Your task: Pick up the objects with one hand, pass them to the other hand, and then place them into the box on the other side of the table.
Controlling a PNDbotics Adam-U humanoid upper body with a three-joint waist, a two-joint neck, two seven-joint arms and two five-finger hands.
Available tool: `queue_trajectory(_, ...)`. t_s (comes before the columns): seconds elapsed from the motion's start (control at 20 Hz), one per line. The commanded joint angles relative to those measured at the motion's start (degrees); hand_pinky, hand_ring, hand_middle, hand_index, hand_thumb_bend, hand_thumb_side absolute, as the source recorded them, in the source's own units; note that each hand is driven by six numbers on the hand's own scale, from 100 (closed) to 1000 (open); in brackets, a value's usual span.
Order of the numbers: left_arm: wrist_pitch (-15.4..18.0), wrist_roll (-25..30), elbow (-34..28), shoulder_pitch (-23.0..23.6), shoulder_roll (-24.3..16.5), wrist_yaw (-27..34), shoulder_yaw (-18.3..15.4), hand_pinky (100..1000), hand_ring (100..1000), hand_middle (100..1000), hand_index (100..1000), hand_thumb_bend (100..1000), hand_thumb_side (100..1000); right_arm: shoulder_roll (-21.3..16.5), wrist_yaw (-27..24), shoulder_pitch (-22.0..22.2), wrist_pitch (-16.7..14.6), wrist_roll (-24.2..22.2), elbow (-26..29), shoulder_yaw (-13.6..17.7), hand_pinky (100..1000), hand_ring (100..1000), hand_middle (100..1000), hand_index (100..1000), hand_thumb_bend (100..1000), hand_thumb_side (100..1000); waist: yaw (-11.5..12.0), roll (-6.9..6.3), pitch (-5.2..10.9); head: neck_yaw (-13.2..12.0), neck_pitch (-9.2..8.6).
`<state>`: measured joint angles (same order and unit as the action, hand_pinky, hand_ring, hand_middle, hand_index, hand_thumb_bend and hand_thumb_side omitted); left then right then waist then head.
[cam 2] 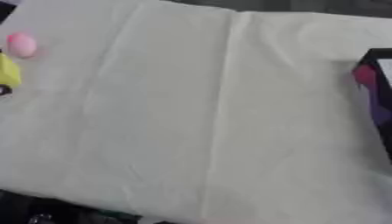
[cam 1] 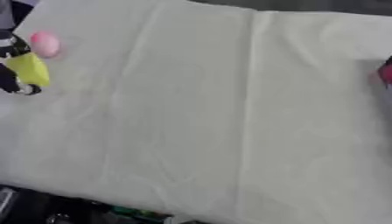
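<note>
The robot's left hand (cam 1: 14,65) shows at the far left edge of the left eye view, its dark fingers curled around a yellow object (cam 1: 29,69) that it holds up well above the pale cloth-covered table (cam 1: 199,113). Just above and beside that hand, on the far side of it, a small pink object (cam 1: 44,44) lies on the cloth, apparently untouched. Well apart from the hand, across the whole width of the table, the dark rim of the box (cam 2: 376,83) shows at the right edge of the right eye view, with something red and purple in or on it that cannot be made out. The right hand is in neither view. Judging from this, the task is at an early stage for the yellow object: the pick-up looks done, while the pass to the other hand and the placing into the box are left, and the pink object waits its turn. No brand, label or writing can be read anywhere.
</note>
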<state>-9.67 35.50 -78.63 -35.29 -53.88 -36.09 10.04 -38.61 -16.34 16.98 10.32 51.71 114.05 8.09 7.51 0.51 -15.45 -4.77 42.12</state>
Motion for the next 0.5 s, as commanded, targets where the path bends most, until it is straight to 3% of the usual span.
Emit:
queue_trajectory(0.05, -0.77, -0.54, -3.51, -1.10, -2.56, 2.02, -0.99, 801, 730, 616, 505, 203, 144, -1.84, 0.45, 0.13, -0.06, 0.26, 0.54, 0.84, 641, 700, 698, 783, 827, 227, -0.02, 0.42, 0.84, 0.41, -0.89)
queue_trajectory(0.25, -1.38, -1.50, -7.15, -1.87, -1.67, 6.03, -0.20, 805, 714, 611, 502, 100, 149, -2.32, 0.48, 0.09, -0.32, 0.26, 0.54, 0.91, 641, 700, 699, 784, 827, 227, -0.03, 0.56, 1.11, 1.11, -0.80)
queue_trajectory(0.5, -2.10, -3.45, -10.81, -3.26, 0.21, 11.41, 1.31, 796, 686, 599, 497, 100, 166, -3.25, 0.57, -0.36, -1.41, -0.06, 0.54, 0.90, 642, 701, 700, 785, 826, 226, -0.11, 0.81, 1.45, 2.56, -0.76)
